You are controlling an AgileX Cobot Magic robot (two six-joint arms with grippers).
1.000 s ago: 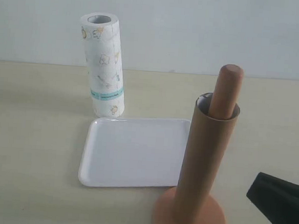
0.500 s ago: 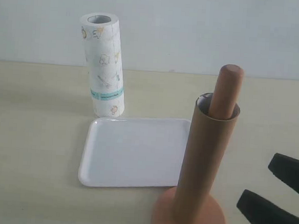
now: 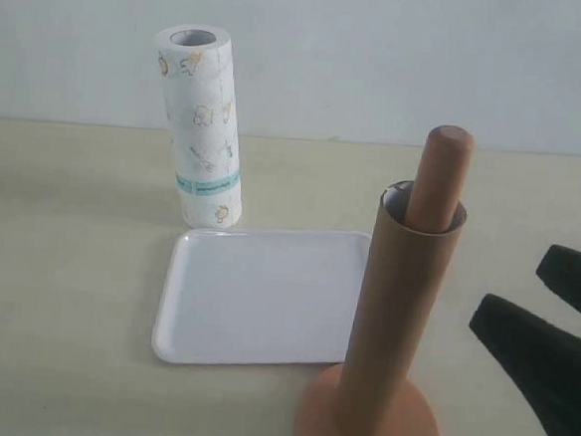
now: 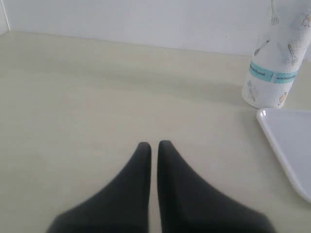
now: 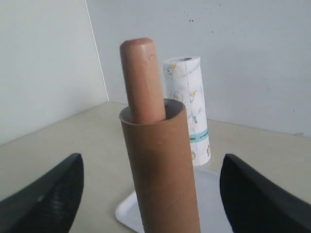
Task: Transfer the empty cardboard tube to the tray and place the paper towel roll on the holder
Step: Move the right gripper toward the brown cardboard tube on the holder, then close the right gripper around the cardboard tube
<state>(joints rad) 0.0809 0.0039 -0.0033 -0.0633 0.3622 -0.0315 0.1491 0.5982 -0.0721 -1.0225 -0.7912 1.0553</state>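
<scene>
My right tool (image 3: 513, 285) stands wide, just beside the tube (image 3: 393, 315), not touching. Tube is likely light and crushable; grip mid-wall gently, below the post (image 3: 441, 179) top.

Right gripper (image 3: 510, 288) no longer a single shut black wedge low in the corner, its two fingers (image 3: 531, 367) now parted wide, sitting higher in the exterior view, tips nearer the empty cardboard tube (image 3: 395, 315) than a second ago

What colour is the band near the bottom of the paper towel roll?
The paper towel roll has a teal band; left wrist view shows it best.
</scene>
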